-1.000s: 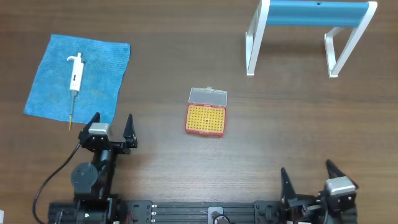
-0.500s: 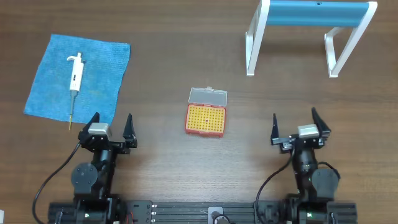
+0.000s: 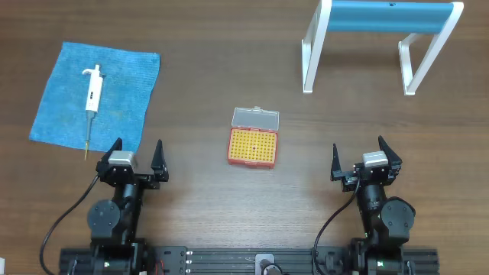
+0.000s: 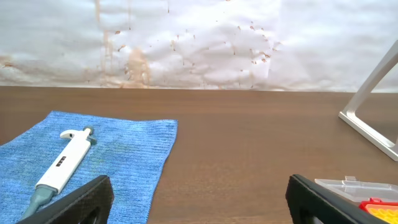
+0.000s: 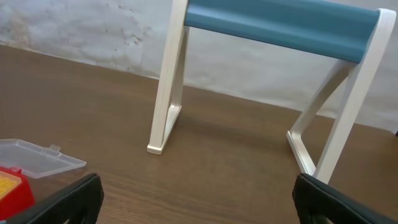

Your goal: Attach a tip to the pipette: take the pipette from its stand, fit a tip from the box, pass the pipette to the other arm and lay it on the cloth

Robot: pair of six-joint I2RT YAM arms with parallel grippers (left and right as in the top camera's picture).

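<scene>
Lying on the blue cloth (image 3: 122, 99) at the far left of the bench (image 3: 199, 61), the pipette (image 3: 92, 90) points its tip toward the near edge. The left tool (image 3: 137, 150), just near of the cloth, and the right tool (image 3: 358, 148), at the near right, both stand with fingers spread wide, holding nothing. The tip box (image 3: 254, 147) sits mid-bench with its lid open, and the stand (image 3: 382, 15) is at the far right.

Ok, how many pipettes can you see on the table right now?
1. The pipette lies on the blue cloth at the table's far left, ahead of the left gripper, its thin end reaching past the cloth's near edge.
</scene>
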